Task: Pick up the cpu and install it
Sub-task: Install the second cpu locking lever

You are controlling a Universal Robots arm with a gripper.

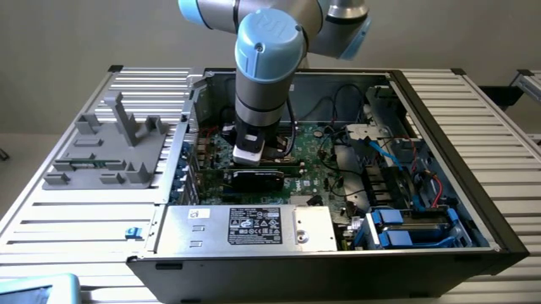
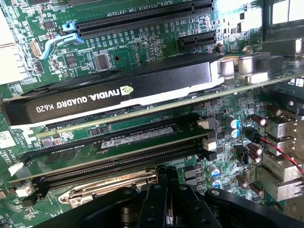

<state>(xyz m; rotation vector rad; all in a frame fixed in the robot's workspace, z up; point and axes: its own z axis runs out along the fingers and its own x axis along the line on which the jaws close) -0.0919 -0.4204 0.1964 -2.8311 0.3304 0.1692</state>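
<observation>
My gripper hangs low inside the open computer case, just above the green motherboard. In the wrist view its black fingers are pressed together, shut, and I see nothing between them. They hover over the board beside a silvery metal bracket and near the long black memory slots. The cpu is out of view.
A black NVIDIA graphics card stands upright on the board just beyond the memory slots. A silver power supply box with a black label fills the case's front. Blue drive caddies and loose cables occupy the exterior view's right. A grey fixture sits on the slatted table.
</observation>
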